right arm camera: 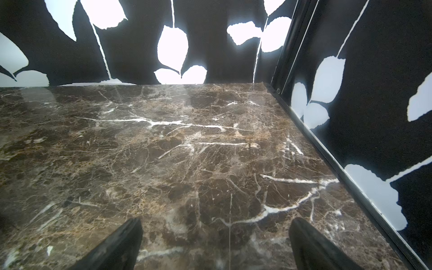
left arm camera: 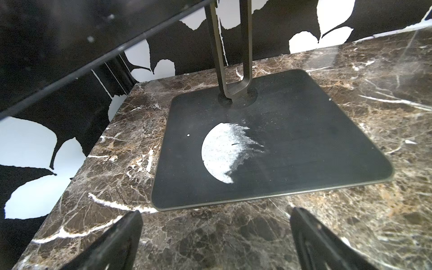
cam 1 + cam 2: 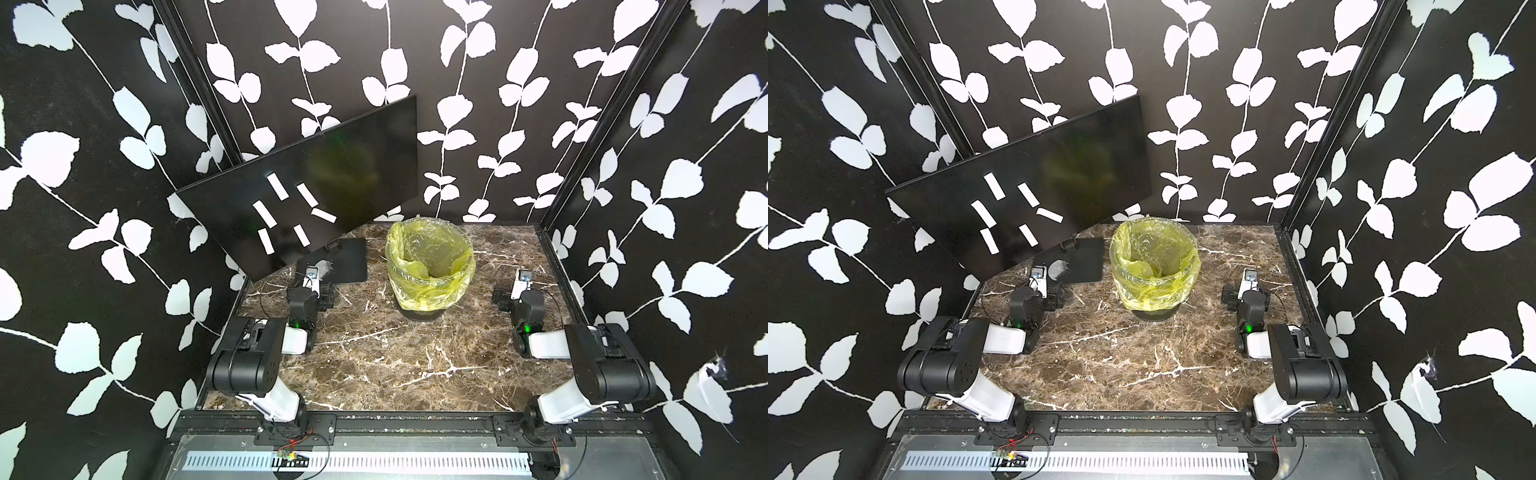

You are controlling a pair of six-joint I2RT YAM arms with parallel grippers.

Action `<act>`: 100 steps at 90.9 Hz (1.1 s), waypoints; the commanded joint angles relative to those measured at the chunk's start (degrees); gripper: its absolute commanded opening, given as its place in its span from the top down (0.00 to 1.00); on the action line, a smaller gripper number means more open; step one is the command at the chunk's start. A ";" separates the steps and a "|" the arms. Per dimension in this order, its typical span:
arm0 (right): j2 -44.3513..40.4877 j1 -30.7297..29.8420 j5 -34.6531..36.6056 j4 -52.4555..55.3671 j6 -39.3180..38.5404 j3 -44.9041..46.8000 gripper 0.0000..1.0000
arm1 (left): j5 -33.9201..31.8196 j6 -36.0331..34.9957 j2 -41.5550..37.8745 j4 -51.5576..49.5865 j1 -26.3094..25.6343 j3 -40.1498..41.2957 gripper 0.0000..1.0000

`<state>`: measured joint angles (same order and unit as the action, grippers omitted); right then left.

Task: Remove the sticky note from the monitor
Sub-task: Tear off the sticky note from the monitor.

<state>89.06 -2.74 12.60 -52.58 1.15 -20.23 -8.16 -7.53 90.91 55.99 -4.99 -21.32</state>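
The monitor stands at the far left of the worktop, a big thin black slab with a glossy face, tilted so one corner sits much higher than the other. Both top views show six small white rectangular strips on the lower left part of the screen. I honestly can't tell whether they're stuck-on paper or just glare. There's also a faint yellow-green smudge reflected in the glass.

Under it is a flat black base plate with rounded corners and a thin metal edge. A slim grey forked neck rises out of a round socket in it. The plate has a chalky white half-moon scuff in the middle.

Just right of the plate sits a round bin lined with a crinkly see-through yellow-green bag folded over the rim.

The worktop is polished brown marble with white veins. The walls are matte black with white leaf prints.

The left hand hangs low just on the near side of the base plate, with its black fingers spread wide and nothing between them. The right hand is over bare marble to the right of the bin, also spread wide and holding nothing. Neither touches the monitor.
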 commanded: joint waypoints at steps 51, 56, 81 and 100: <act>-9.89 1.25 -5.44 4.01 -0.73 -0.32 0.00 | -5.13 2.07 -11.58 -10.01 0.98 -0.85 0.01; -14.18 1.27 -5.38 7.16 -0.67 -0.07 0.00 | -5.51 3.17 -15.86 -15.90 0.95 -2.23 0.01; -35.48 1.25 -13.82 33.76 -0.76 -6.56 0.02 | -8.42 11.19 -33.71 -44.78 -4.74 -9.53 0.01; -43.24 0.82 -18.88 54.90 -1.15 -20.63 0.02 | -9.08 21.98 -44.05 -66.13 -12.26 -16.60 0.01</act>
<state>48.31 -1.72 -1.67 -11.42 0.47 -32.86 -15.92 7.09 50.30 6.81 -14.02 -33.39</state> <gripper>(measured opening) 0.983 0.987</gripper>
